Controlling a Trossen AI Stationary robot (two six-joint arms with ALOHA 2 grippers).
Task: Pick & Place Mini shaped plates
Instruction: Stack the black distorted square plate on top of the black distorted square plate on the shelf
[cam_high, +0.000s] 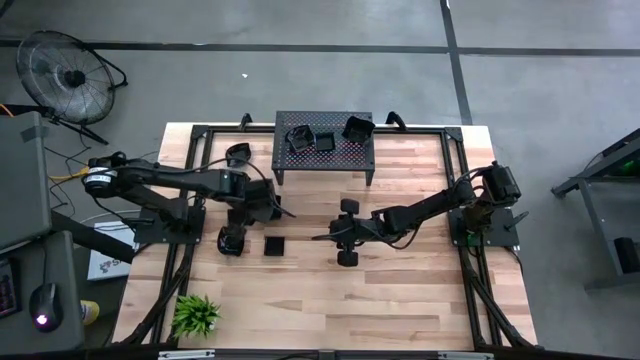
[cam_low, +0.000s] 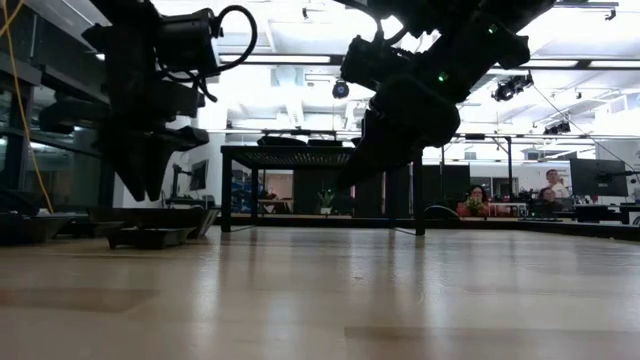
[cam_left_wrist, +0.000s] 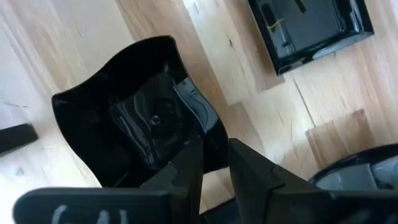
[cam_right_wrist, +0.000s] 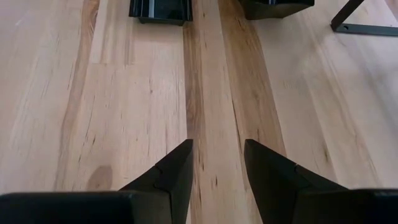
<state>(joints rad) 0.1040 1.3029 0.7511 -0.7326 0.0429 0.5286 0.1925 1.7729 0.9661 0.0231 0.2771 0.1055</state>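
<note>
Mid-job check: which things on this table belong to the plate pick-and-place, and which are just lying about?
Belongs to the job:
- lobed plate on the table below the left gripper
- square plate on the table
- plates on the stand
- right gripper, open and empty over bare wood

Lying about:
- green plant
- floor fan
</note>
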